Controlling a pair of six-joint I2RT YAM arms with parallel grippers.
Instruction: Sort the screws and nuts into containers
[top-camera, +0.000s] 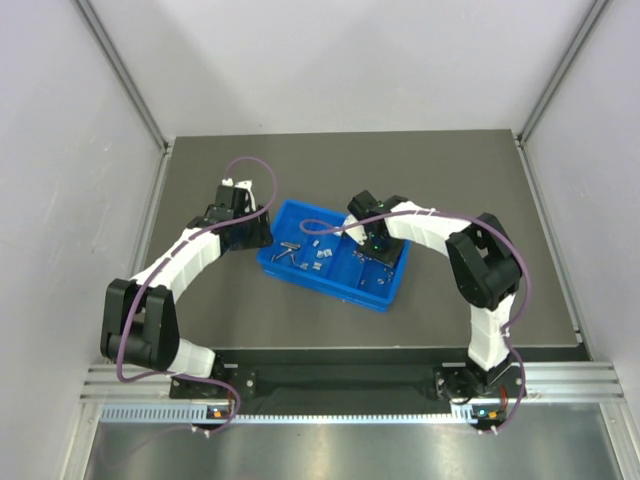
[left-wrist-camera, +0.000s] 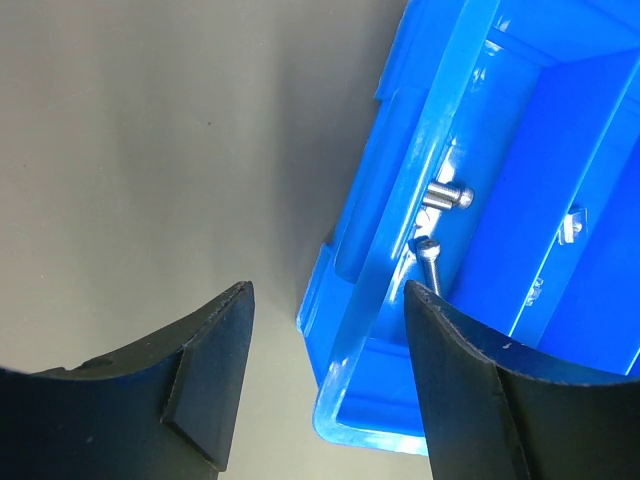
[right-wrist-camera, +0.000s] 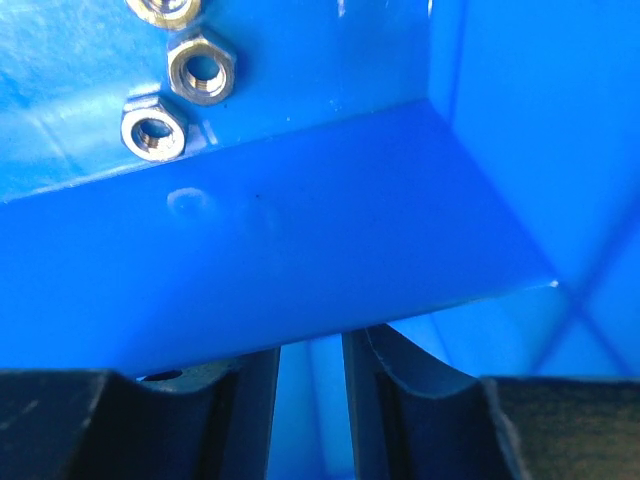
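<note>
from above, we are seeing the blue tray (top-camera: 322, 286) sitting on the dark table (top-camera: 200, 330). the left gripper (top-camera: 262, 234) is hanging at the tray's left end. the right gripper (top-camera: 373, 256) is reaching down inside the tray's right part. small screws (top-camera: 288, 250) are lying in the left part, near the left gripper.

in the left wrist view, we are looking at fingers (left-wrist-camera: 215, 380) standing wide apart and holding nothing. the tray's end wall is sitting between them, with bare table showing beside the left finger. two screws are lying just inside that wall, near the right finger.

in the right wrist view, the fingers (right-wrist-camera: 400, 410) are standing close together with only a thin gap, and blue is showing through it. we cannot tell if they are pinching anything. a divider wall (right-wrist-camera: 300, 260) is crossing just past them. three nuts (right-wrist-camera: 155, 132) are lying beyond it in the next compartment, apart from the fingers.
</note>
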